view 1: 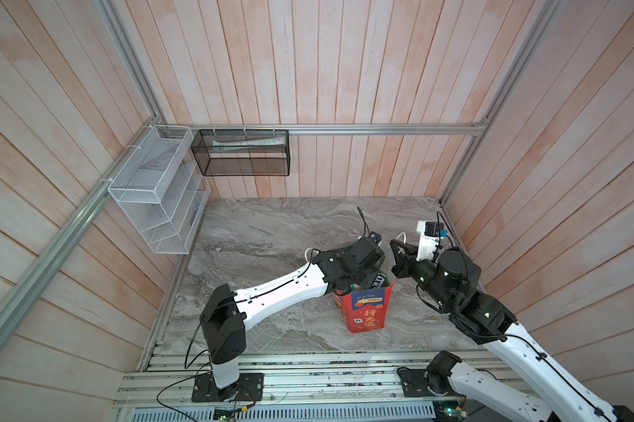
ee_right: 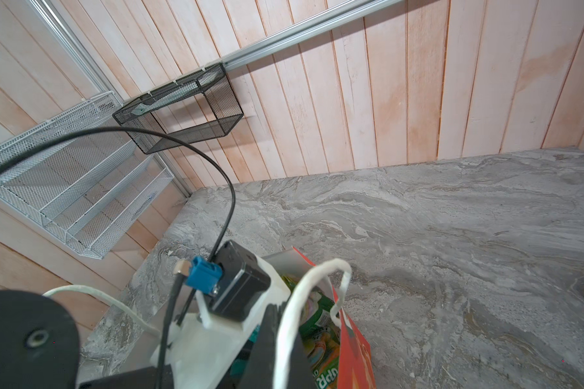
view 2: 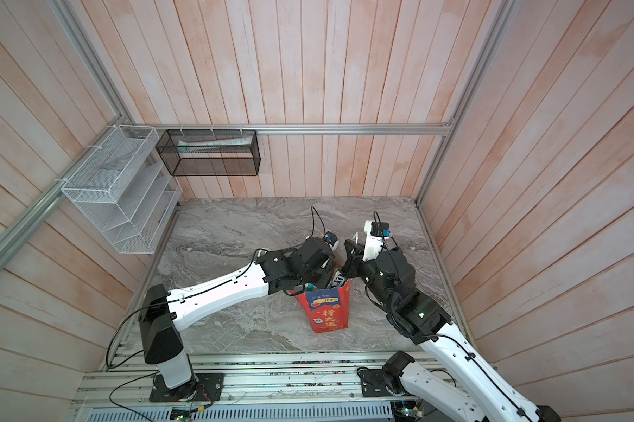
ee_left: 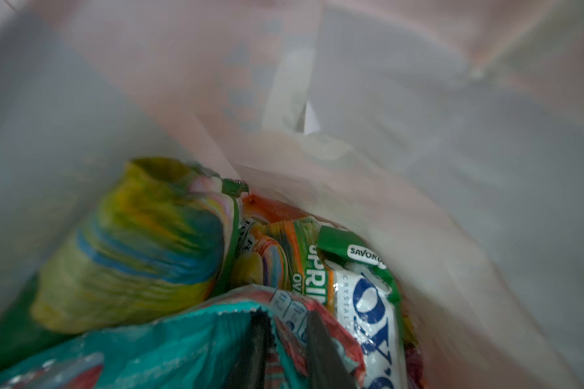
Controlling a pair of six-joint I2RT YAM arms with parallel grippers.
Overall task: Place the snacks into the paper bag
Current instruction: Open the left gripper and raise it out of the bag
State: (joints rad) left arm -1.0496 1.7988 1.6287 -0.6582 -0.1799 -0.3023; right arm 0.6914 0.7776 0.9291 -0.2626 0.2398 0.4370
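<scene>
Teal pouch btwn L gripper jaws, inside paper bag.

L tool pts down, jaws slightly apart; R tool shut, angled twd it.

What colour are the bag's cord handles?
White handles, clearest in the right wrist view.

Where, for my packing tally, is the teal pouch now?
The teal pouch lies inside the paper bag in the left wrist view, its edge between the fingers of the left end effector, beside the FOX'S pouch.
</scene>
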